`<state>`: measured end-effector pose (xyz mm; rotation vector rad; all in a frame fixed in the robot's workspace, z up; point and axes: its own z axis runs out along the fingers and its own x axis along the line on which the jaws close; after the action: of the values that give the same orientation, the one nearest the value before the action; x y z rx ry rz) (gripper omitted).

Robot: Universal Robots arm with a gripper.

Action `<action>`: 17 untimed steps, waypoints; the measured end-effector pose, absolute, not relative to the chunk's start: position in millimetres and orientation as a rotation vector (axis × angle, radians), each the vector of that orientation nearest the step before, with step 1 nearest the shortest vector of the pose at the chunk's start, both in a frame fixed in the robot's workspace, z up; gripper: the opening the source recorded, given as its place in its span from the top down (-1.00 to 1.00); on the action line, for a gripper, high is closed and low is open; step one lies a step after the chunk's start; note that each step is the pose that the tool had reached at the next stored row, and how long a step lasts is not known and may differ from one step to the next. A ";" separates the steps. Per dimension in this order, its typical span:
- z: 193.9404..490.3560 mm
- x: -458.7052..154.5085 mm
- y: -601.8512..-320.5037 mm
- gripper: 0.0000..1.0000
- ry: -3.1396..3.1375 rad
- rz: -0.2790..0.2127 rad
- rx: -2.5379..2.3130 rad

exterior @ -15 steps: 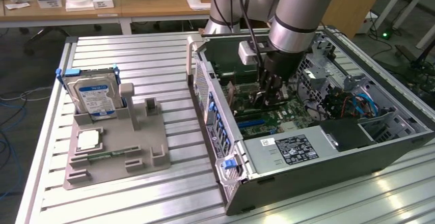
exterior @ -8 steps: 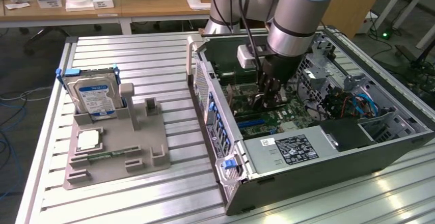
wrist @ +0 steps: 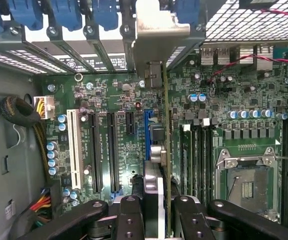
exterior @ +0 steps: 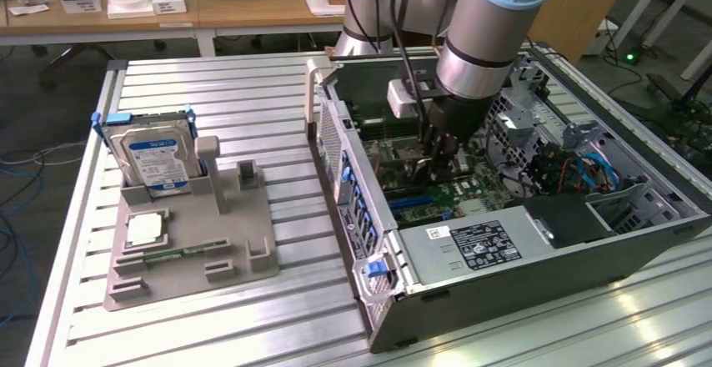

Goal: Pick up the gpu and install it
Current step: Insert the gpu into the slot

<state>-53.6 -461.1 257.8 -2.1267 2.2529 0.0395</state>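
My gripper is down inside the open computer case, over the motherboard. In the wrist view the gpu shows edge-on, standing upright between my fingers, and the gripper is shut on it. The card runs along the blue expansion slot, and its silver bracket reaches the case's rear slot openings. Whether its edge is seated in the slot I cannot tell.
A silver hard drive stands in the grey fixture at the exterior view's left, beside a small square chip. The power supply fills the case's near end. An empty CPU socket and cable bundles flank the card.
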 end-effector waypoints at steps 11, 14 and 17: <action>247.7 -56.9 -462.7 0.44 2.253 0.040 -2.127; 245.8 -57.3 -463.5 0.44 2.253 0.039 -2.127; 244.8 -58.6 -463.7 0.44 2.253 0.039 -2.127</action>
<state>-58.6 -463.7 244.8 -2.1270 2.2529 0.0394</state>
